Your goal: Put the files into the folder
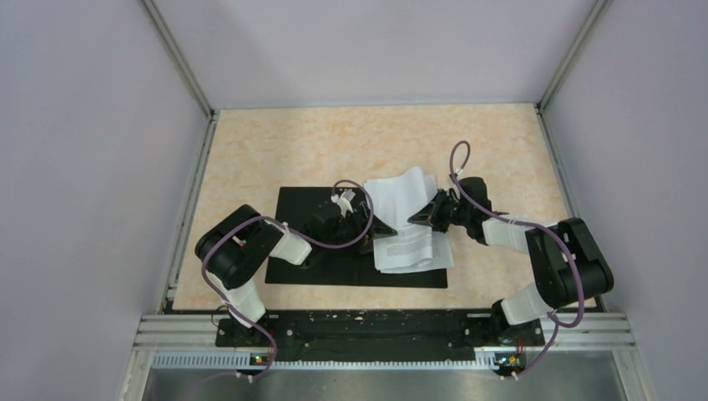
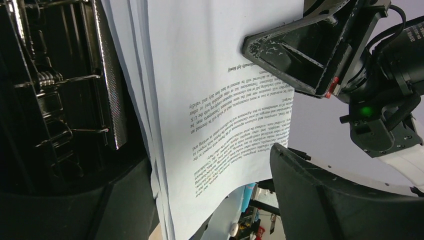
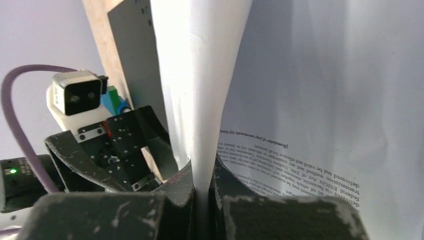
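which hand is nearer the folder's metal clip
Left. The left hand hangs open right beside the clip, at the sheets' edge. The right hand is farther off, across the sheets, pinching a fold of them.

We see the files (image 2: 220, 100), white sheets with upside-down black print, hanging between the spread fingers (image 2: 325, 200) of the left gripper (image 2: 215, 200). The right gripper (image 2: 260, 50) meets their upper right edge. The folder (image 2: 25, 100), black inside, shows its metal spine clip (image 2: 107, 85) on the left.
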Controlling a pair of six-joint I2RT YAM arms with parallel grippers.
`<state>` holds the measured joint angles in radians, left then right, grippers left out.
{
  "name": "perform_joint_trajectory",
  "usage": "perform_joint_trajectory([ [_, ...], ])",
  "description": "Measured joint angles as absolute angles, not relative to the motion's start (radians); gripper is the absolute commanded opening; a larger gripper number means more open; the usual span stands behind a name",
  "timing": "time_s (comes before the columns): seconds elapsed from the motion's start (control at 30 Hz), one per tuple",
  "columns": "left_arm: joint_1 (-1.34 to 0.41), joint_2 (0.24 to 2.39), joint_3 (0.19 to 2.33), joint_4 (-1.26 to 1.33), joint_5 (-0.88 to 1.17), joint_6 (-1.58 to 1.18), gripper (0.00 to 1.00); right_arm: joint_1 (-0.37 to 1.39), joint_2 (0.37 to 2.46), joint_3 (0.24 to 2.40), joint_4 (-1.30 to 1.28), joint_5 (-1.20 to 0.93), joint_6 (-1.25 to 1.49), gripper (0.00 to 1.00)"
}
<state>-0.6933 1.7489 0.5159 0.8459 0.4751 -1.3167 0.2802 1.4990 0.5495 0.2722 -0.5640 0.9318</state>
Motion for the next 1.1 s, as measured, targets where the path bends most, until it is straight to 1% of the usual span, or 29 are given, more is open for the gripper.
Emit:
perform_joint_trajectory([
  [0.13, -0.695, 1.753, 0.530, 0.817, 0.475, -1.314, 0.70, 0.297, 1.499, 0.550, 0.237, -0.532, 0.897, 0.01],
  [0.23, -0.696, 1.753, 0.545, 0.782, 0.474, -1.311, 0.61, 0.309, 1.499, 0.552, 0.213, -0.511, 0.871, 0.01],
  [0.33, -0.698, 1.753, 0.561, 0.746, 0.473, -1.309, 0.49, 0.319, 1.499, 0.558, 0.187, -0.491, 0.850, 0.01],
  [0.4, -0.701, 1.755, 0.575, 0.717, 0.471, -1.304, 0.39, 0.323, 1.499, 0.562, 0.177, -0.482, 0.837, 0.01],
  [0.47, -0.706, 1.757, 0.593, 0.678, 0.468, -1.296, 0.22, 0.325, 1.499, 0.567, 0.163, -0.472, 0.825, 0.02],
  [0.5, -0.710, 1.757, 0.604, 0.653, 0.465, -1.287, 0.16, 0.326, 1.499, 0.571, 0.155, -0.469, 0.820, 0.02],
  [0.53, -0.712, 1.757, 0.614, 0.634, 0.462, -1.281, 0.07, 0.326, 1.499, 0.573, 0.151, -0.464, 0.815, 0.04],
  [0.57, -0.715, 1.757, 0.629, 0.605, 0.459, -1.270, 0.00, 0.327, 1.496, 0.575, 0.142, -0.461, 0.810, 0.06],
  [0.6, -0.718, 1.757, 0.645, 0.574, 0.456, -1.258, 0.00, 0.327, 1.493, 0.577, 0.133, -0.457, 0.807, 0.10],
  [0.67, -0.723, 1.757, 0.680, 0.513, 0.451, -1.235, 0.00, 0.327, 1.476, 0.578, 0.118, -0.444, 0.801, 0.22],
  [0.77, -0.734, 1.757, 0.759, 0.376, 0.441, -1.165, 0.00, 0.327, 1.434, 0.589, 0.065, -0.427, 0.782, 0.52],
  [0.8, -0.737, 1.756, 0.786, 0.333, 0.433, -1.139, 0.00, 0.328, 1.427, 0.593, 0.055, -0.424, 0.776, 0.60],
  [0.87, -0.746, 1.745, 0.864, 0.198, 0.407, -1.059, 0.00, 0.329, 1.380, 0.625, -0.002, -0.394, 0.757, 0.72],
  [0.9, -0.752, 1.735, 0.915, 0.115, 0.388, -1.006, 0.00, 0.330, 1.357, 0.639, -0.023, -0.382, 0.751, 0.77],
  [0.97, -0.758, 1.708, 1.013, -0.024, 0.352, -0.898, 0.00, 0.331, 1.303, 0.675, -0.070, -0.353, 0.731, 0.83],
  [1.1, -0.762, 1.649, 1.232, -0.278, 0.277, -0.643, 0.00, 0.310, 1.219, 0.751, -0.106, -0.337, 0.699, 0.90],
])
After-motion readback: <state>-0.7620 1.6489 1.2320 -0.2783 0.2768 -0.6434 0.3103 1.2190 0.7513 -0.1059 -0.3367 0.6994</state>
